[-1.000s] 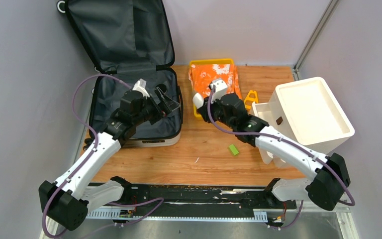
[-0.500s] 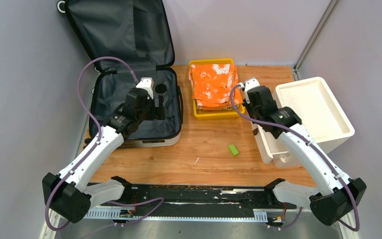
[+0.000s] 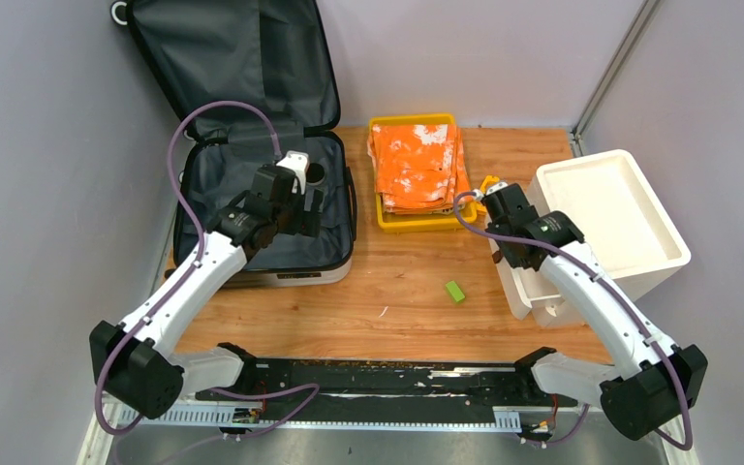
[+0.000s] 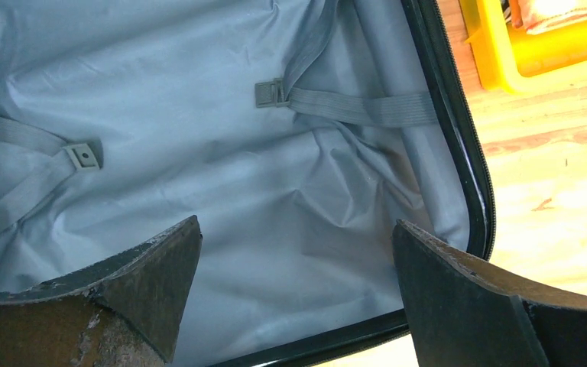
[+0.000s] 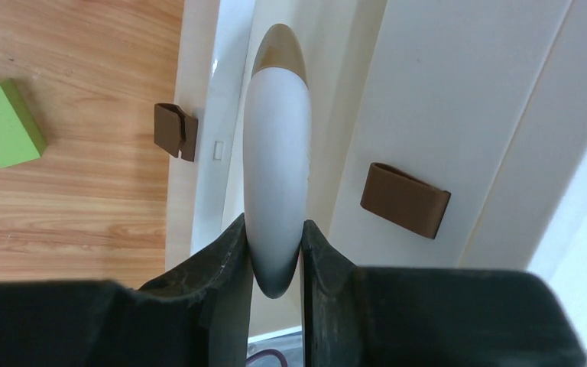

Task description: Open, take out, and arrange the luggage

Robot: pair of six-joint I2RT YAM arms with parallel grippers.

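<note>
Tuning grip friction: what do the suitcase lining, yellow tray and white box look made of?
Suitcase lining: thin fabric, matte grey; it creases and folds. Yellow tray: probably hard plastic; smooth moulded rim. White box: looks like hard plastic, slightly glossy, thin walls; unsure.

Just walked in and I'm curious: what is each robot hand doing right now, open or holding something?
Left gripper: open, empty, over the luggage lining.
Right gripper: shut on a slim white object with a tan tip, above the white box.
</note>
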